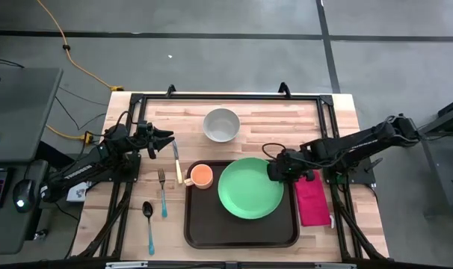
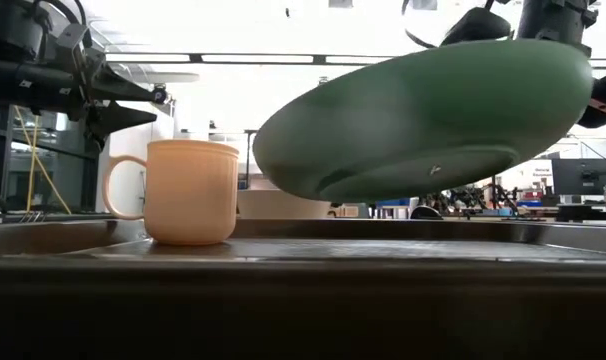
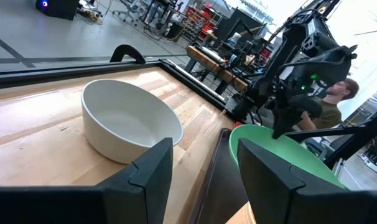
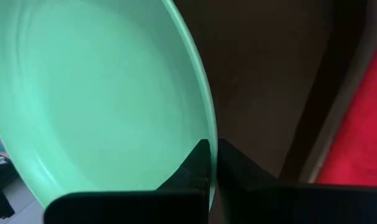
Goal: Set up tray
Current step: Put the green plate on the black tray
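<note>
The dark brown tray lies at the table's near middle. An orange mug stands upright on the tray's far left corner. A green plate hangs tilted above the tray, with my right gripper shut on its right rim. In the low view the plate is clear of the tray floor, and its side toward the mug is the lower one. My left gripper waits open over the table's left part, level and pointing right, with nothing between its fingers. My right gripper pinches the plate's rim at the plate's right side, one finger on the upper face and the other under the edge. The fingers slant down from the table's right. The plate is lifted clear of the tray and tilted, its free side lower.
A white bowl stands behind the tray. A knife, a fork and a spoon lie on the wood left of the tray. A magenta napkin lies right of it. A black frame borders the table.
</note>
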Motion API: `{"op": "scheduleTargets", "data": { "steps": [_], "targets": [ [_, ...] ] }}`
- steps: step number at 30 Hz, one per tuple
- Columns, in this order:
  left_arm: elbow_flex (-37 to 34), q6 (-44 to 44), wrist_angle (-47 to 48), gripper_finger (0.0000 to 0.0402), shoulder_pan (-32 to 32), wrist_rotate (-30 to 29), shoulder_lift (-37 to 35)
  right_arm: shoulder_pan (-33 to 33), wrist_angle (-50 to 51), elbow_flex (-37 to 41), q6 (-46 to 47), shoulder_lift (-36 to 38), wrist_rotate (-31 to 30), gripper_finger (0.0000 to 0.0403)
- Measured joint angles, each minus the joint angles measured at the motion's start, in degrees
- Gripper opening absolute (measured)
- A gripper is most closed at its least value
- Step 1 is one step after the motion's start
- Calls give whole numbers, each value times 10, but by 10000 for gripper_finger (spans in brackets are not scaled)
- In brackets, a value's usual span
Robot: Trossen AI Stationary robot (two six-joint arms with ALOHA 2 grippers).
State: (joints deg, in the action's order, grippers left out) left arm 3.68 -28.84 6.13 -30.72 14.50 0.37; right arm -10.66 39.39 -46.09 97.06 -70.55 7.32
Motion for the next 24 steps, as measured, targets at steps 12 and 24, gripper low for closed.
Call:
{"op": "scheduleTargets", "data": {
  "steps": [12,24],
  "targets": [
    [0,-1,0,211,0,0,0,0,-71,0,-56,-69,31,0],
    [0,-1,0,211,0,-3,0,-10,-102,0,-91,-115,41,0]
  ]
}}
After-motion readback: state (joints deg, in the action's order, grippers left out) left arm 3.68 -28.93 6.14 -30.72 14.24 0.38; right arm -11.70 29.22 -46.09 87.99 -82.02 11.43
